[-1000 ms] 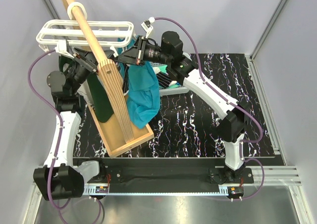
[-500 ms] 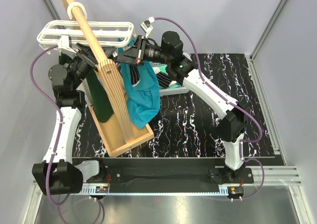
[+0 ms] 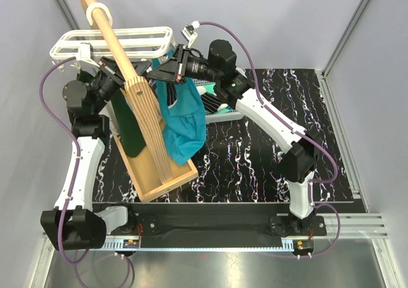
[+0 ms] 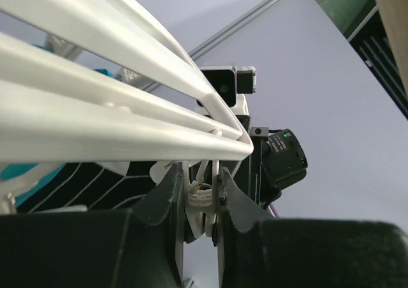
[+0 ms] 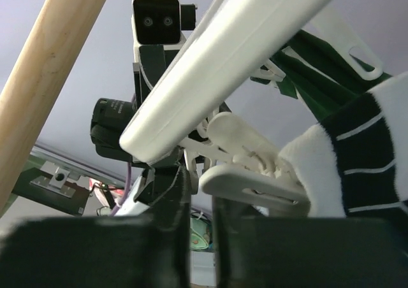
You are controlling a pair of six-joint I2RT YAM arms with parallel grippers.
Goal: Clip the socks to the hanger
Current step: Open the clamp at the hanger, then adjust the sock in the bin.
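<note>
The white hanger [image 3: 111,43] hangs by its hook loop on the wooden pole. Its bars cross the left wrist view [image 4: 95,109] and the right wrist view [image 5: 210,65]. My left gripper [image 3: 121,69] is under the frame, its jaws [image 4: 199,187] shut on a small white clip [image 4: 204,195]. My right gripper [image 3: 159,69] sits under the hanger's right end, with its jaws [image 5: 201,189] shut and nothing showing between them. Just right of them another white clip [image 5: 255,180] holds a black-and-white striped sock [image 5: 354,160].
The pale wooden pole [image 3: 111,36] runs down into a slatted stand [image 3: 156,148]. A large teal cloth [image 3: 185,119] and a dark green garment [image 3: 131,132] hang below the hanger. Light mint fabric [image 3: 220,111] lies behind the right arm.
My left gripper has closed on a clip. The right arm has hardly moved.
</note>
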